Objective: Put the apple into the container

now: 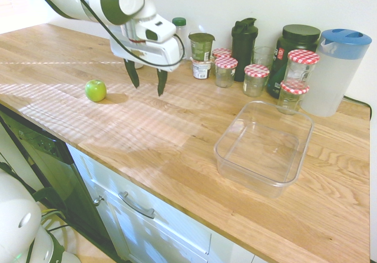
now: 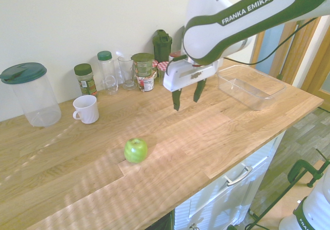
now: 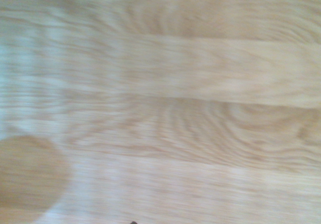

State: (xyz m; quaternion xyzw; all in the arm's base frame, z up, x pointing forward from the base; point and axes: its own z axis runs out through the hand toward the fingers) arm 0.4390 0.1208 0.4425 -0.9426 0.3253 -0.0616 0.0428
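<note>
A small bright green apple (image 1: 95,90) (image 2: 135,150) lies alone on the wooden counter (image 1: 177,133). My gripper (image 1: 145,83) (image 2: 186,99) hangs open above the counter, a short way off from the apple on the jar side, with nothing between its dark fingers. The clear plastic container (image 1: 264,147) (image 2: 250,86) stands empty at the far end of the counter from the apple. The wrist view shows only blurred wood grain.
Along the wall stand red-checkered-lid jars (image 1: 256,78), dark bottles (image 1: 244,40), a glass and a blue-lidded pitcher (image 1: 336,71). A white mug (image 2: 86,109) and spice jars (image 2: 85,79) sit near the wall. The counter's front edge drops to drawers.
</note>
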